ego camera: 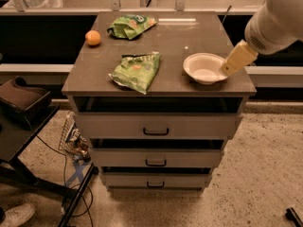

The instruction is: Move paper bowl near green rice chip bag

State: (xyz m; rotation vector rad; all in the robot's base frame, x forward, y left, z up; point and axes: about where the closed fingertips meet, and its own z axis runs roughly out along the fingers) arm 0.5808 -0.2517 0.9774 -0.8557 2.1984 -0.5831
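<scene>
White, round paper bowl (201, 68) with tan gripper (225, 70) at its right rim.

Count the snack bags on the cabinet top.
2. The green rice chip bag lies at the back; the larger pale green bag lies nearer the front, left of the paper bowl. The gripper is at the bowl's right rim.
</scene>
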